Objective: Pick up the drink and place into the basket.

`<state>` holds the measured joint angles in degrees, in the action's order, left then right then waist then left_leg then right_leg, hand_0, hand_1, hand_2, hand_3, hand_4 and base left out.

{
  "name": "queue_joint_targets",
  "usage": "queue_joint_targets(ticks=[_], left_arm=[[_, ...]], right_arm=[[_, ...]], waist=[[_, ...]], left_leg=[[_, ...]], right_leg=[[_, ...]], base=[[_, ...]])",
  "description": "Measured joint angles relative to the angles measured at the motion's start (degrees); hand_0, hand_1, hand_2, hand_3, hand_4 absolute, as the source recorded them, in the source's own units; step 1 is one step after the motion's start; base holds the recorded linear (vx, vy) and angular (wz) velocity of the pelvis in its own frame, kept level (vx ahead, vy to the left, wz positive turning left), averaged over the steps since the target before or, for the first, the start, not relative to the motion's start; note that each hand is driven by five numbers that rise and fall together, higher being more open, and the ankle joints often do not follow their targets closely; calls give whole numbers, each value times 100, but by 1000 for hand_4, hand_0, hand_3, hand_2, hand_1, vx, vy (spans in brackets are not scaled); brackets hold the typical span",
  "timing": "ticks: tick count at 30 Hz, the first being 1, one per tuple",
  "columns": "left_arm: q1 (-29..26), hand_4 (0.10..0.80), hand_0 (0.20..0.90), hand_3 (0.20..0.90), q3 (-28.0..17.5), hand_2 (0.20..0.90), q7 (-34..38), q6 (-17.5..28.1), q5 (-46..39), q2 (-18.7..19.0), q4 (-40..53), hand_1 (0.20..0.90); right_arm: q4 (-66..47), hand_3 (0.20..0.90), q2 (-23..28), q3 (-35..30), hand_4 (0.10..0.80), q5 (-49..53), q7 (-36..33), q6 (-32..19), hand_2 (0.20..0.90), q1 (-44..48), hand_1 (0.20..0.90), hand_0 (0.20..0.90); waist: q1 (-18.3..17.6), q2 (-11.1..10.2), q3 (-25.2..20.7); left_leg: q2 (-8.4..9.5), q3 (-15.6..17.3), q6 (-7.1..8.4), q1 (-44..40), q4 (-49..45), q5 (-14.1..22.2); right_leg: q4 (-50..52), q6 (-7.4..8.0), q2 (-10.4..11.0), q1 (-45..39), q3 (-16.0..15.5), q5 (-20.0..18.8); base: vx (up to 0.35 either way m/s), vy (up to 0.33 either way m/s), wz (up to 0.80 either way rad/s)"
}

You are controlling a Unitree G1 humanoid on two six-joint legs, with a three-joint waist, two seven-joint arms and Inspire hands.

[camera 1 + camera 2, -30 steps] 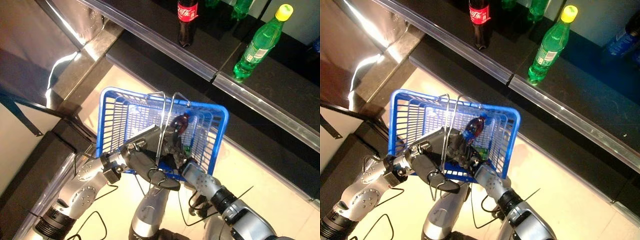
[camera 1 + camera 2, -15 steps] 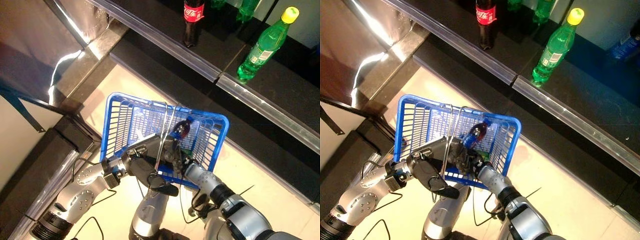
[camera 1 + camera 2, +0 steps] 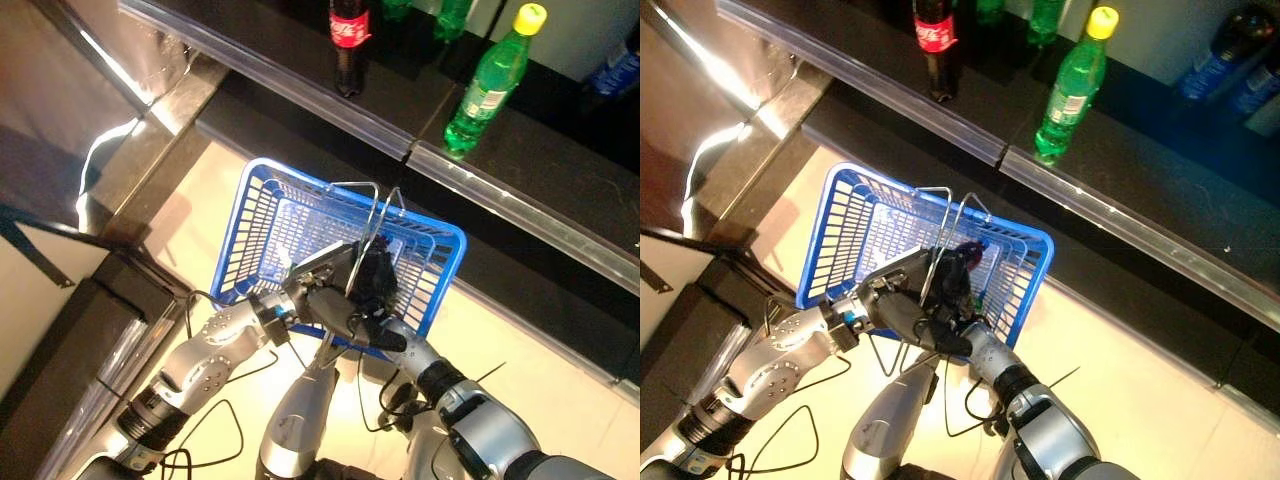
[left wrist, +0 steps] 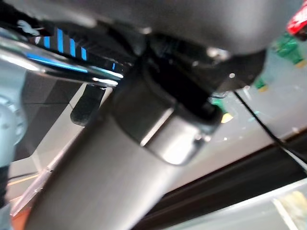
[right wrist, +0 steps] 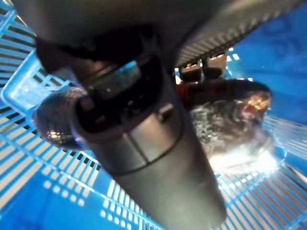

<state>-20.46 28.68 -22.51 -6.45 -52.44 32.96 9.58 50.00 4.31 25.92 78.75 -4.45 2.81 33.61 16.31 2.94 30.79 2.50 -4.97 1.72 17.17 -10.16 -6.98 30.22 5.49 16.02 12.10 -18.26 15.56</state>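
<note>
While the basket is steadied on its wire handles by the left hand, fingers seemingly curled there, the dark drink bottle is let go inside by the right hand.

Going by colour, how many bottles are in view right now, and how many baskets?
Dark bottles: 2, one on the shelf, one in the basket
Green bottles: 3
Blue-labelled bottles: 2
Basket: 1
Total: 8
</note>
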Motion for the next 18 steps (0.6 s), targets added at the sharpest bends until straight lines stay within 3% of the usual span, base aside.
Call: queue_joint_targets(ticks=[10, 18], left_arm=[[-19, 100, 300, 200, 15, 300, 588, 134, 636, -275, -306, 300], [-14, 100, 300, 200, -6, 300, 616, 191, 1080, -320, -590, 300]], right_arm=[[-1798, 900, 461, 218, 800, -302, -159, -351, 900, -1128, 900, 900], [-2511, 900, 791, -327, 800, -756, 96, -387, 900, -1755, 900, 900]], waist=[[-620, -170, 26], [-963, -365, 33]], left_leg=[[-113, 319, -7, 113, -106, 72], [-219, 468, 19, 233, -225, 135]], right_leg=[[66, -30, -79, 258, 239, -41], [146, -80, -187, 444, 359, -69]], base=[[-4, 49, -15], [11, 13, -11]])
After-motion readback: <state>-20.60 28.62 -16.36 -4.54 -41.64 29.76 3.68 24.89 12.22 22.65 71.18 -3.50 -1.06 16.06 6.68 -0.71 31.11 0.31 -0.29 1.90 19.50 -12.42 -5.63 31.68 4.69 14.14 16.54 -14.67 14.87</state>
